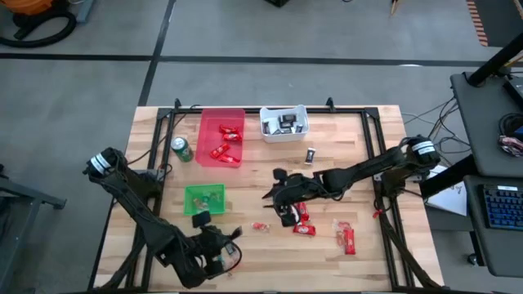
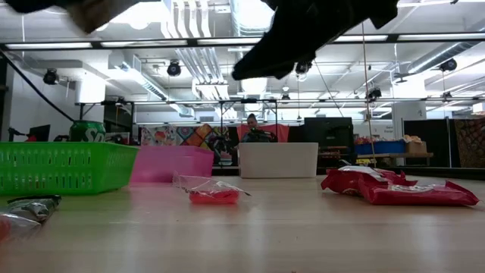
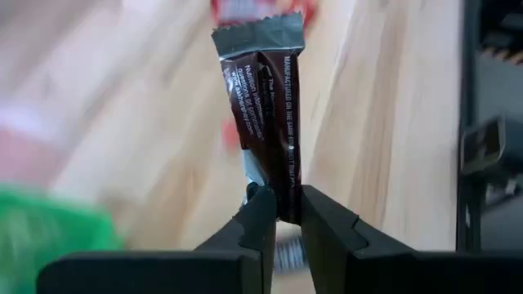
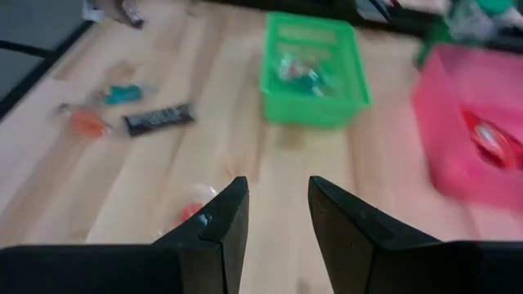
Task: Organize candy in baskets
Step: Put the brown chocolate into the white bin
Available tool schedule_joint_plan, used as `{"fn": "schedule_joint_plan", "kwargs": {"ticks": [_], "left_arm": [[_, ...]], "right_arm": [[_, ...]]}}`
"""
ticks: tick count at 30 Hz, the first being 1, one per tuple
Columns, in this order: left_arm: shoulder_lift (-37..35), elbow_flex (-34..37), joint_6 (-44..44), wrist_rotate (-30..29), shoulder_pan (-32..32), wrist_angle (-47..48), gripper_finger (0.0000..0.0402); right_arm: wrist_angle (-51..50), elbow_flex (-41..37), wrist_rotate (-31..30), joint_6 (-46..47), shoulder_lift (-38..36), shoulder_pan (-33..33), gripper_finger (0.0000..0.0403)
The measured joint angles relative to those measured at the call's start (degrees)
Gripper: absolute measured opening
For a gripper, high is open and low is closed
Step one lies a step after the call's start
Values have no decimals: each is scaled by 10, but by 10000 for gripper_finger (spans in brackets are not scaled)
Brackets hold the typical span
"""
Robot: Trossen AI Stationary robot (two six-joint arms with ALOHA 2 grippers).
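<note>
Left gripper [image 3: 280, 214], just left of the table's [image 1: 384, 204] centre toward the near edge, pinches a dark mini bar [image 3: 265, 122] upright by its end; white basket [image 1: 283, 124] lies far-right.

Long basket [image 1: 222, 137] upper middle of high view, bars inside. Box basket [image 1: 283, 123] right of it, can [image 1: 181, 149] left of it. Small square basket [image 1: 204, 199] below long basket, sweets inside. Loose candy [image 1: 343, 237] on table [image 1: 359, 171], lower right. One small piece [image 1: 310, 155] below box basket.
</note>
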State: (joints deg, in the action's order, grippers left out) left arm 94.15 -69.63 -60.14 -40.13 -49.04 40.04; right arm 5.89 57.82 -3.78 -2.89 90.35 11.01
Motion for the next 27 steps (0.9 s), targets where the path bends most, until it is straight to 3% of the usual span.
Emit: {"fn": "schedule_joint_plan", "kwargs": {"ticks": [7,12,15,21,27], "left_arm": [[-17,0,241,-86,23,-146,37],[-16,0,490,-85,42,-314,38],[-16,9,587,-60,58,-385,38],[-36,101,654,52,95,-540,28],[-81,241,652,93,114,-752,4]], "right_arm": [[130,0,93,-55,37,12,123],[163,0,113,-69,42,11,123],[162,0,113,-72,40,11,123],[141,-2,113,-68,33,11,123],[120,-12,113,-60,16,11,123]]}}
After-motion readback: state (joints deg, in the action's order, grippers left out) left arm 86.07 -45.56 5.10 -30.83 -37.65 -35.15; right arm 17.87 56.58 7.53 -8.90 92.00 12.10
